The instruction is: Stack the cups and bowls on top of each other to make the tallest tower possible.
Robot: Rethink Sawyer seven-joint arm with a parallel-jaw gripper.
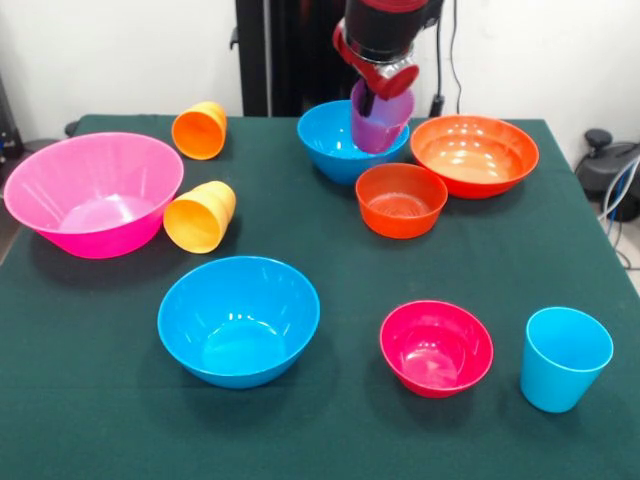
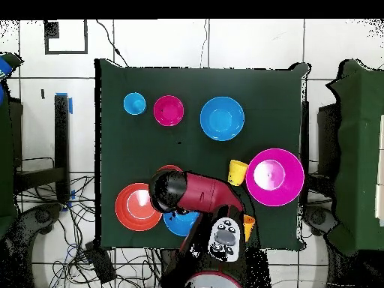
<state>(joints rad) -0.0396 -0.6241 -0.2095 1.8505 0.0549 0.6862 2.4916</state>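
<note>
Currently the claw (image 1: pixel 381 100) grips the purple cup (image 1: pixel 378 125), held tilted and clear of the desk (image 1: pixel 90 380), in front of the far blue bowl (image 1: pixel 330 140). Transport step judged in hand. Just below and nearer the camera sits the small orange bowl (image 1: pixel 401 200); next move likely calls for centring over it, then lowering.

The purple cup (image 1: pixel 381 124) hangs tilted, above and just behind the upright small orange bowl (image 1: pixel 401 200).
</note>
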